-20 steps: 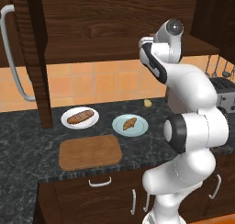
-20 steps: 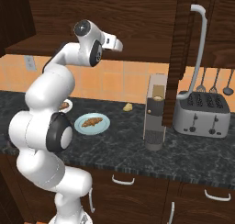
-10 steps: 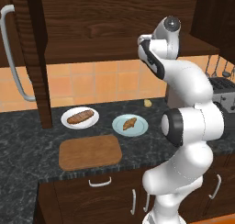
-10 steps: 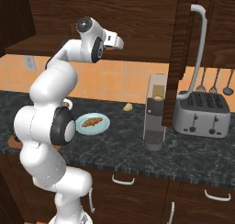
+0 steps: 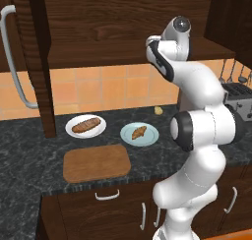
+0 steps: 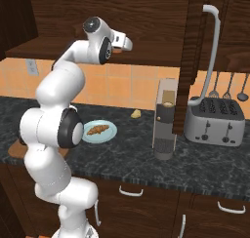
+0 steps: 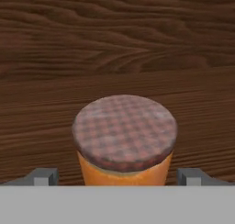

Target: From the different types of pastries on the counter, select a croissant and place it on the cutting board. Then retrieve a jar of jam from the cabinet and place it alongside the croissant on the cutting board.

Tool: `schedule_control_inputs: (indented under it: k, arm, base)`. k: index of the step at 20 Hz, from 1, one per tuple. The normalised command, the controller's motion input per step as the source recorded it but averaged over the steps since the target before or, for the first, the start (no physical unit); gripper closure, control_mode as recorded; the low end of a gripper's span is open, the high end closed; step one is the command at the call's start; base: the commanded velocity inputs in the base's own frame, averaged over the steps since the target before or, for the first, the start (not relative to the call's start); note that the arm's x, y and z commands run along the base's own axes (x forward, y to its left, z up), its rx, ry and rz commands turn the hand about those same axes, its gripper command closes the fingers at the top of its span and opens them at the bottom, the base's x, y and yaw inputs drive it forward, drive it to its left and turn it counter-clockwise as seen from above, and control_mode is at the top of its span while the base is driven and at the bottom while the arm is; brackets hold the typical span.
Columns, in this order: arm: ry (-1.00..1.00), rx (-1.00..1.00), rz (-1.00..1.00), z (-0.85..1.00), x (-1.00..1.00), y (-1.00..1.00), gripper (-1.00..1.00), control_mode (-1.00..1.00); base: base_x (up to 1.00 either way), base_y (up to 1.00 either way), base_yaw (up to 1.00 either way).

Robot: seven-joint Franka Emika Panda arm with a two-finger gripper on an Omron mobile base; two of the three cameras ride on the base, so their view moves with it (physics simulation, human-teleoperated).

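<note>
Both base views flank the arm, sharing the counter (image 5: 29,150); hand view faces the cabinet (image 7: 117,44) closely.

counter (image 5: 29,150): dark speckled stone | cutting board (image 5: 96,163): flat at front edge | white plate (image 5: 85,126): behind board | pale-blue plate (image 5: 140,134): behind-right of board | yellow lump (image 5: 158,110): beyond blue plate, near wall | toaster (image 6: 213,120): far right of board | cabinet shelf (image 7: 55,122): jar of jam (image 7: 124,140) upright

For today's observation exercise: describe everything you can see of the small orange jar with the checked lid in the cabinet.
The small orange cylindrical jar stands upright on the dark brown wood-grain cabinet shelf, before the cabinet's back wall. Its round, slightly domed lid is pinkish-grey with a checked, cloth-like pattern and overhangs the body. The open gripper has one dark fingertip on either side; contact cannot be told.
</note>
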Motion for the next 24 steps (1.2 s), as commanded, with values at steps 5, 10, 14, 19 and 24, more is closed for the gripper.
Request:
schedule_control_inputs:
  k: [5, 10, 14, 19, 24]
  arm:
    - [0.0, 0.0, 0.0, 0.0, 0.08, 0.0, 1.0, -1.0]
    - [0.0, 0.0, 0.0, 0.01, -0.21, 0.0, 1.0, -1.0]
    - [0.0, 0.0, 0.0, 0.0, -0.31, 0.0, 1.0, -1.0]
    - [-0.04, 0.0, 0.0, 0.06, -0.4, 0.0, 1.0, -1.0]
    - [-0.28, 0.0, 0.0, 0.71, -0.98, 0.0, 1.0, -1.0]
  base:
    - [0.0, 0.0, 0.0]
    - [0.0, 0.0, 0.0]
    - [0.0, 0.0, 0.0]
    - [0.0, 0.0, 0.0]
    - [0.0, 0.0, 0.0]
